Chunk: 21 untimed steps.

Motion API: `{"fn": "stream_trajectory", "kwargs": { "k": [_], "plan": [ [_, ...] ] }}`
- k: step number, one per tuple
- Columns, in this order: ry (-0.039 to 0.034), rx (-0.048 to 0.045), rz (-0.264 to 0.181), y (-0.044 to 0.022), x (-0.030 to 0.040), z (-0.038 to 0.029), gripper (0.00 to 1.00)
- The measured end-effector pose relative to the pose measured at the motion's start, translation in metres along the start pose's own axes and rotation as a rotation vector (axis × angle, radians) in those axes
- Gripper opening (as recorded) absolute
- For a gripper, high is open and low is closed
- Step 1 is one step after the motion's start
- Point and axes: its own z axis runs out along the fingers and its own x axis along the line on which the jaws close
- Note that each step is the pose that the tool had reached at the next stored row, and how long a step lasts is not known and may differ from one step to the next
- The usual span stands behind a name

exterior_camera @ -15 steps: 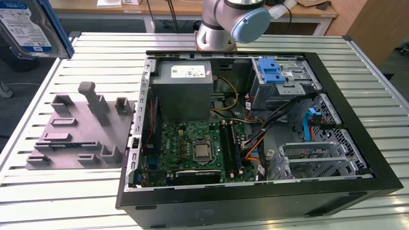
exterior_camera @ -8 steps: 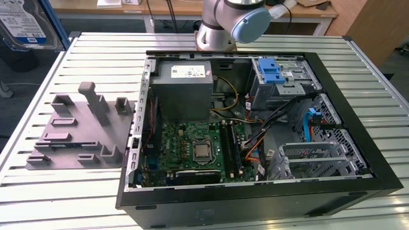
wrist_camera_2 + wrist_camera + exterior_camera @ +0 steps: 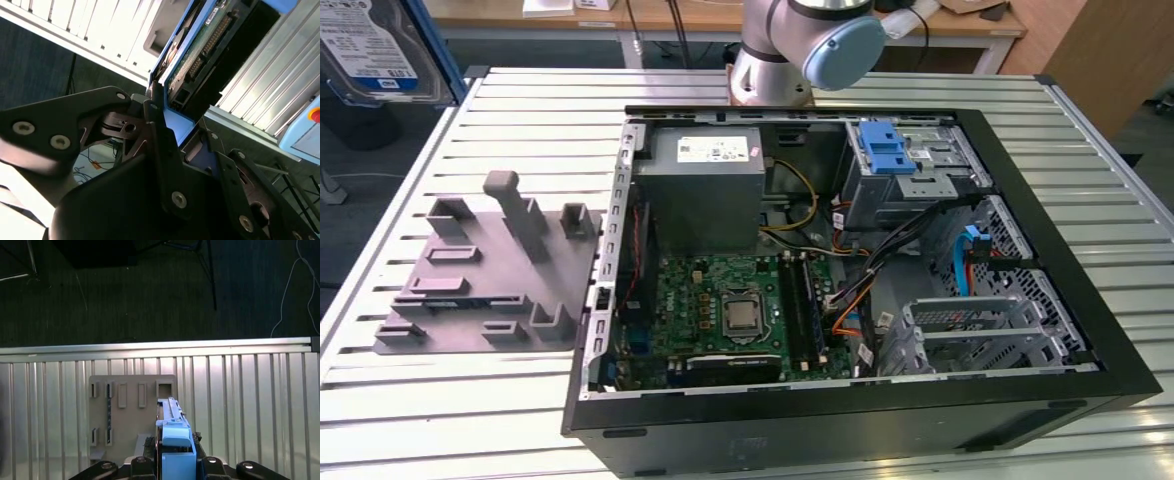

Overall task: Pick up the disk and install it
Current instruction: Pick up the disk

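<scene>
A slatted aluminium table [image 3: 414,410] serves as the work surface, its long ribs bright with reflected light. In the first wrist view its edge rail [image 3: 150,347] borders a dark carpeted floor [image 3: 125,295]. A white cable [image 3: 285,290] trails across the carpet, near thin black stand legs [image 3: 211,270]. In the exterior view a wooden bench [image 3: 694,15] on white legs stands behind the table. A brown wooden panel [image 3: 1107,50] rises at the exterior view's right.

Exterior view: high up, looking steeply down on the open computer case [image 3: 854,425], grey fixture plate [image 3: 480,280] at nine o'clock of it. First wrist view: well above, facing down on that same plate [image 3: 132,420]. Second wrist view: pressed close against the disk [image 3: 200,45]; same disk [image 3: 177,450] close up in the first wrist view
</scene>
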Motion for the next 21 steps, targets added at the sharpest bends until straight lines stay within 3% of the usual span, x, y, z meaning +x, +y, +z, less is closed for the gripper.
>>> {"fn": "stream_trajectory", "kwargs": {
  "k": [13,21],
  "plan": [
    [-0.0001,0.0000,0.000,-0.0179,-0.0009,-0.0001,0.36],
    [-0.0001,-0.0007,0.000,-0.0383,-0.0019,-0.0002,0.36]
  ]
}}
